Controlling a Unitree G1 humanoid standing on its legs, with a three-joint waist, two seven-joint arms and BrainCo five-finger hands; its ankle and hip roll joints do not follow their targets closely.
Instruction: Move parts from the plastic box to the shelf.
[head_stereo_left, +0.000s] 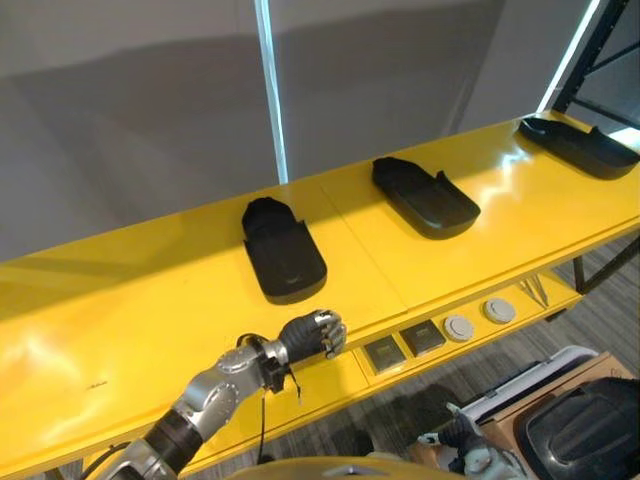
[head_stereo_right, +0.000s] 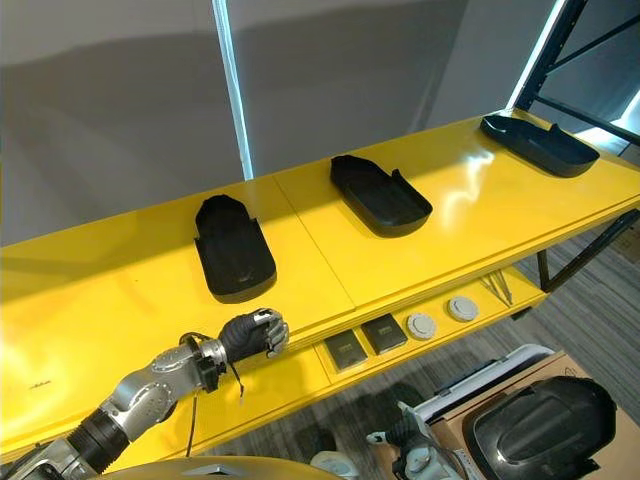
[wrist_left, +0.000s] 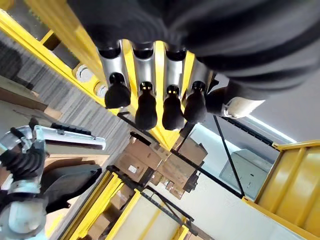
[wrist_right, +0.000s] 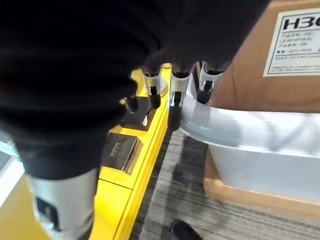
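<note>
1. Down at the near edge, the right hand (head_stereo_right: 415, 450) sits low beside the white plastic box (wrist_right: 250, 135); in its wrist view its fingers (wrist_right: 176, 100) hang fairly straight just above the box's rim and hold nothing.
2. On the cardboard beside that box lies one black part (head_stereo_right: 540, 425), not yet lifted, so by my reading at least this piece is left to move.
3. Nearer the shelf, the left hand (head_stereo_left: 312, 334) rests at the front edge of the yellow shelf (head_stereo_left: 130, 330), just in front of the nearest placed part; its fingers (wrist_left: 146, 107) curl in together with nothing between them.
4. On a lower yellow ledge, under the shelf's front edge, lie two dark square pieces (head_stereo_left: 405, 345) and two round grey discs (head_stereo_left: 478, 318), well clear of both hands.
5. On the shelf itself, three black parts stand in a row: the first part (head_stereo_left: 283, 250) just beyond the left hand, the second part (head_stereo_left: 424, 196) farther along, the third part (head_stereo_left: 578, 144) at the far end.
6. Judging from this, the job looks well along: three parts are shelved, one waits beside the box, and the right hand seems placed to fetch it. Whether more lie beneath it, I cannot tell.
</note>
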